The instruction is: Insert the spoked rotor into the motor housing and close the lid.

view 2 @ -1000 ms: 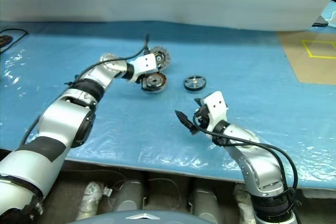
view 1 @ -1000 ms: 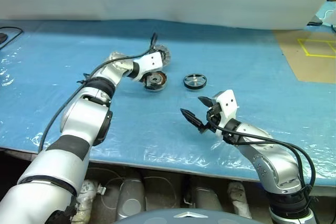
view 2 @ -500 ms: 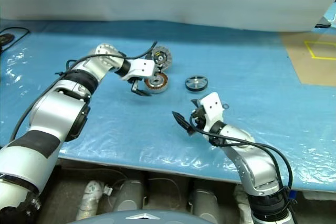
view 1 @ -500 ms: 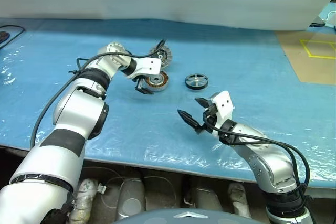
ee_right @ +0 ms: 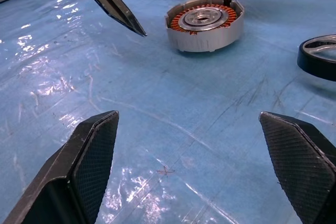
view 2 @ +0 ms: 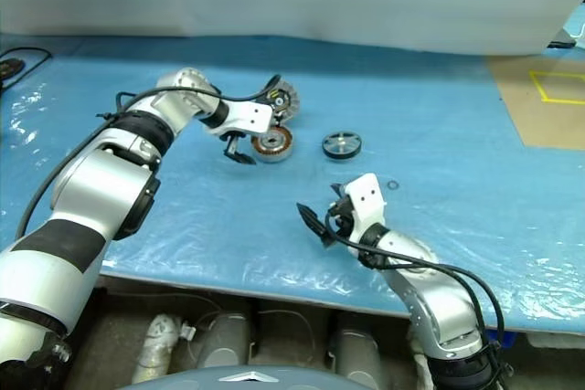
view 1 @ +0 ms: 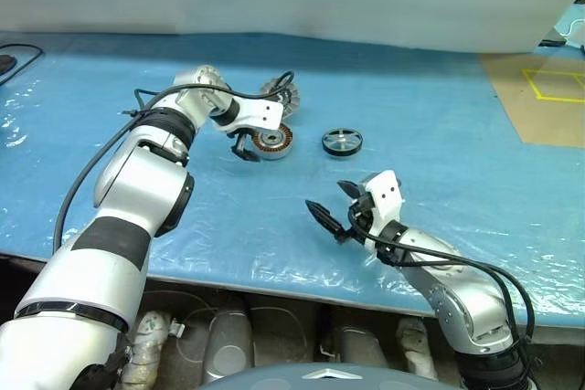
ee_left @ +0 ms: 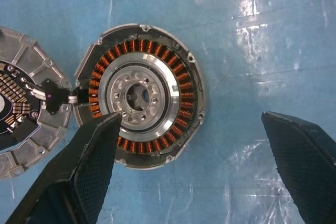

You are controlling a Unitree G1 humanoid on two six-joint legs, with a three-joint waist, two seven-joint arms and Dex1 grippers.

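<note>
The table (view 1: 274,216) is covered by a glossy blue plastic sheet, wrinkled and catching the light. On it sits the housing (ee_left: 140,95), a round shallow metal cup lying flat with its open face up: a ring of copper-brown windings runs around a bright silver hub pierced by small holes. The lid (ee_left: 23,111) is just beside it, a light grey cast disc with ribs near its edge and a dark centre carrying small copper contacts; in the right wrist view it stands tilted up behind the housing, joined to the housing's rim by a small dark link. The rotor (view 1: 342,142), a dark wheel with a shiny rim and thin spokes around a hub, lies flat on the sheet near the housing, apart from it, on the robot's right. The left tool (view 1: 244,148) hangs above the housing's near-left edge, pointing steeply down, its black textured fingers (ee_left: 92,171) spread wide and holding nothing. The right tool (view 1: 333,205) hovers nearer the robot, well apart from all three parts, pointing nearly level toward the left, its wedge-shaped fingers (ee_right: 86,166) also spread wide and empty.
</note>
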